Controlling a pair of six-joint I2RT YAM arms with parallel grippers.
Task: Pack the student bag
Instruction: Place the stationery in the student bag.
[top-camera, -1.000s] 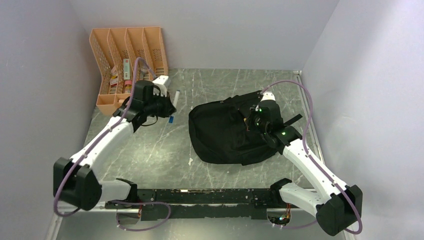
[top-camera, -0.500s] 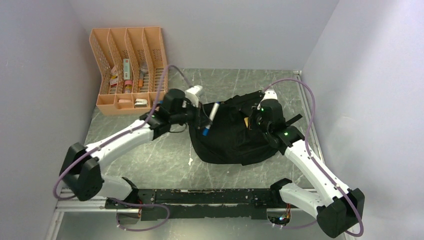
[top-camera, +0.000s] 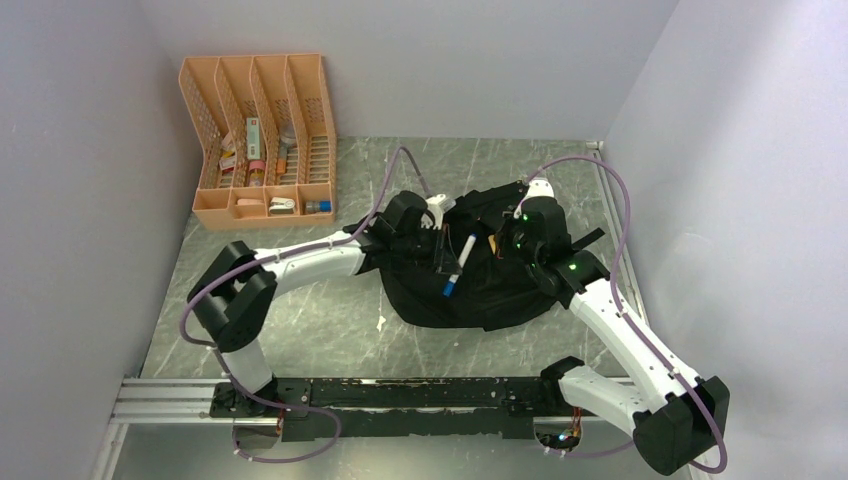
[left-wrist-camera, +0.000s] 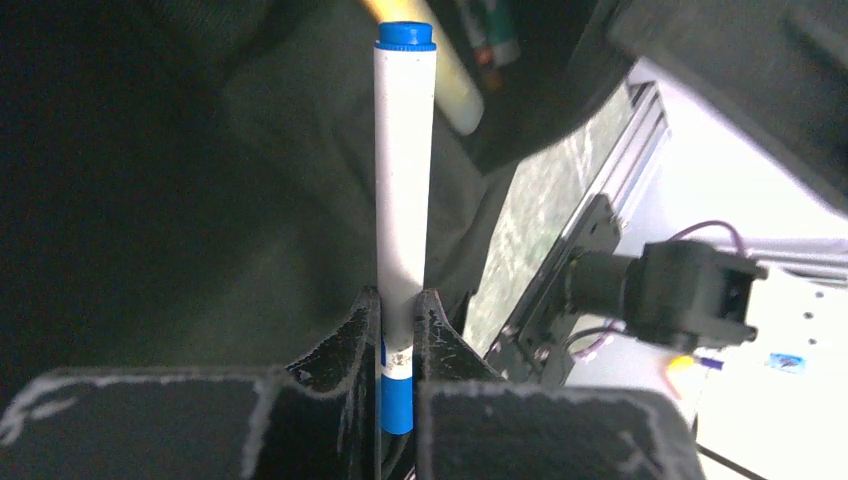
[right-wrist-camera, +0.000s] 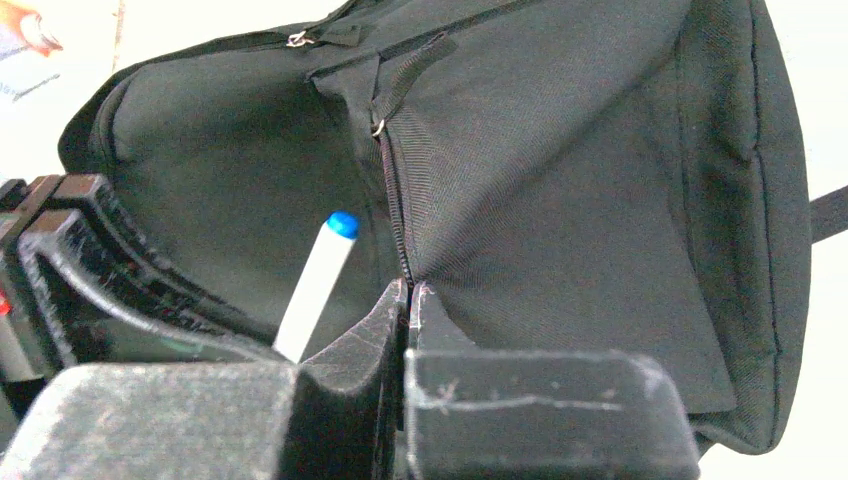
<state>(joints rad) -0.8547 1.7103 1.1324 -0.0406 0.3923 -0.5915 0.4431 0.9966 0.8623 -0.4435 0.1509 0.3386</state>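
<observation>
Right of centre lies the soft, rounded black student bag (top-camera: 420, 288); my right gripper (right-wrist-camera: 408, 296) pinches its zipper edge, while my left gripper (left-wrist-camera: 398, 318), arrived from the mesh organiser (top-camera: 197, 118), clamps a smooth white marker (left-wrist-camera: 404, 170).

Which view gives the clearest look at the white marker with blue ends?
Left wrist: the marker runs full length up the frame, clamped low between the left fingers. Top external shows it small, over the student bag. Right wrist shows only its upper part and blue tip.

Black student bag (top-camera: 420, 290), white blue-capped marker (top-camera: 460, 266), orange mesh organiser (top-camera: 200, 110)
</observation>
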